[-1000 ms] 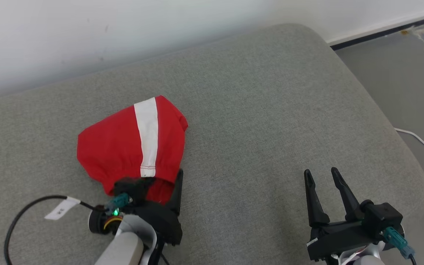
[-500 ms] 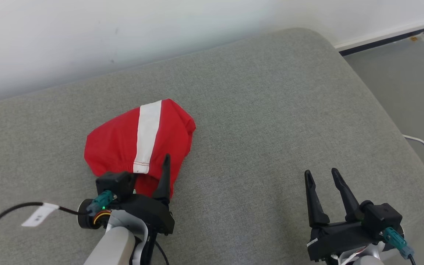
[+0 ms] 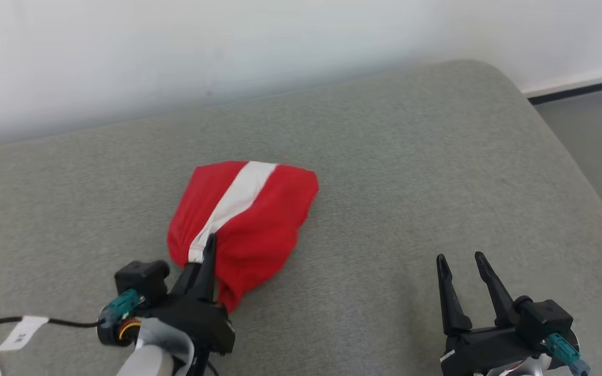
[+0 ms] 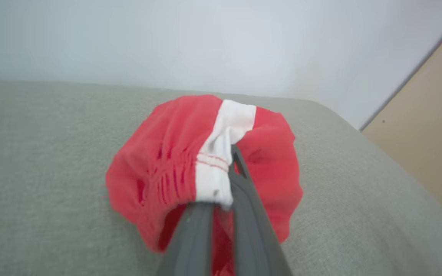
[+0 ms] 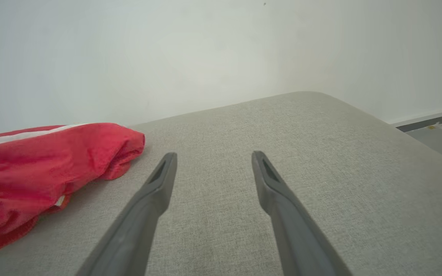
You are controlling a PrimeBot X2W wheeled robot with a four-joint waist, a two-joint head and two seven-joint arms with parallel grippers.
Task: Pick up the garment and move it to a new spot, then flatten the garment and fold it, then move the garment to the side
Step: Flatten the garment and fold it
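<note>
At the left gripper's (image 3: 208, 245) tips, head view: both fingers drawn together and clamped on the near hem of the red garment (image 3: 259, 214), right where its white stripe (image 3: 238, 193) meets the edge. The rest of the cloth trails away beyond the tips across the grey cushion (image 3: 411, 146). Right gripper (image 3: 461, 258) well off to the side, fingers apart, nothing between them. Left wrist view: hem gathered and puckered over the fingers, one fingertip (image 4: 236, 153) poking out beside the stripe, the other buried under the white band; cloth bunched into a mound ahead of the tool. The pinched near edge has cleared the cushion. Right wrist view: fingers spread over bare cushion, garment lying slumped off to their left, not touching them. Handling, as a judgement: light, limp, thin fabric that will sag and fold on itself from a single pinch (the elasticated hem looks the thickest, surest bite). For flattening, two holds spaced along that hem, one per gripper, would likely serve better than one.
</note>
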